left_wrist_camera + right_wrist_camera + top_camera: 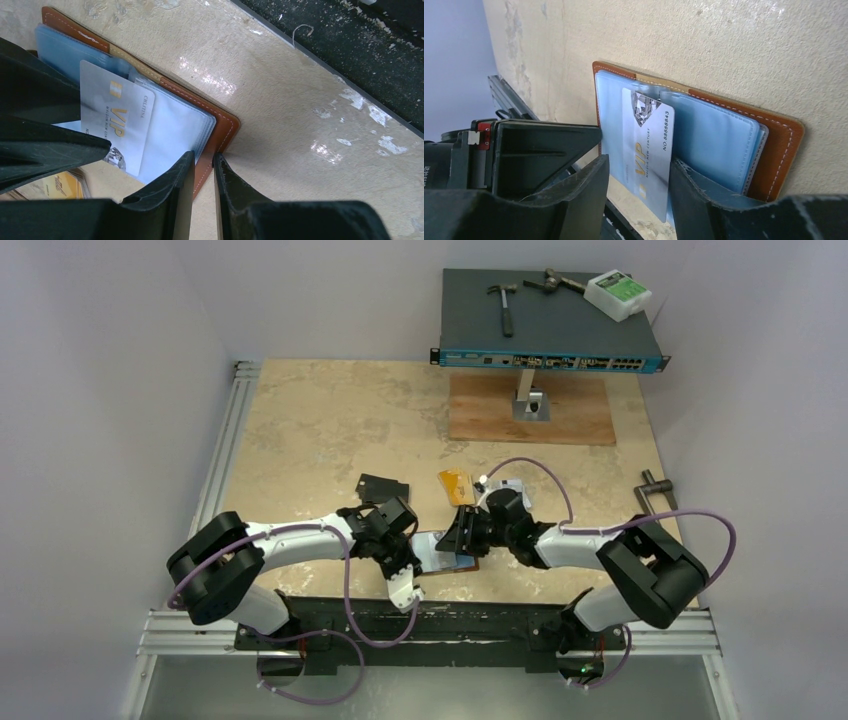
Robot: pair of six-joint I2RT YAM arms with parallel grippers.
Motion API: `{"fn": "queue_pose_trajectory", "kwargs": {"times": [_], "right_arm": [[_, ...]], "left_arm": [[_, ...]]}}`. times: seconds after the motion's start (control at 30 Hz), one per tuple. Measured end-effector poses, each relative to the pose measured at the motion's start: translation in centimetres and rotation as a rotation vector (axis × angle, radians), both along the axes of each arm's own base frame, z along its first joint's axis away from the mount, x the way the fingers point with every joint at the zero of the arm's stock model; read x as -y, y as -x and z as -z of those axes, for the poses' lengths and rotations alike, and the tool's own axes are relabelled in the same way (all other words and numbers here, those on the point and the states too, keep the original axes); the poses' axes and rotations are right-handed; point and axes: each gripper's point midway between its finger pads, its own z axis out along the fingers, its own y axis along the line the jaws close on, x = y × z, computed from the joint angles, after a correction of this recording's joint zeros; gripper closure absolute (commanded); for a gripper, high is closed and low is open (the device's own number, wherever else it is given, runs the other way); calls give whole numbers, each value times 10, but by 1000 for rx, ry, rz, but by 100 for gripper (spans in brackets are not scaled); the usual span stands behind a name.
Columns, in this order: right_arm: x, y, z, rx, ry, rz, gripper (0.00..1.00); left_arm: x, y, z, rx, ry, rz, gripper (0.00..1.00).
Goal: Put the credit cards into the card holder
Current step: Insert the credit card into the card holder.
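Observation:
The brown leather card holder (466,564) lies open near the table's front edge, its light blue sleeves up. It also shows in the left wrist view (226,125) and the right wrist view (780,145). My left gripper (204,161) is part open astride its brown edge. A silvery white VIP card (646,140) sits partly in a sleeve, its end sticking out. My right gripper (639,163) is open astride this card, and its right finger (704,195) touches the card's edge. A gold-orange card (456,486), a black card (383,487) and a pale card (506,484) lie on the table behind.
A network switch (550,315) on a stand over a wooden board (530,410) holds a hammer and a white box at the back. A metal handle (655,490) lies at the right. The black front rail (350,55) runs close beside the holder.

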Motion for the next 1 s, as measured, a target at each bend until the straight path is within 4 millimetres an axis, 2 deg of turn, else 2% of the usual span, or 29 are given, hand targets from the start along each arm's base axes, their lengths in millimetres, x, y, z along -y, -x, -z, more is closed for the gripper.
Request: {"fn": "queue_pose_trajectory", "kwargs": {"times": [0.57, 1.0], "right_arm": [[-18, 6, 0, 77, 269, -2, 46], [-17, 9, 0, 92, 333, 4, 39]], "left_arm": [[6, -9, -1, 49, 61, -57, 80], [-1, -10, -2, 80, 83, -114, 82]]}}
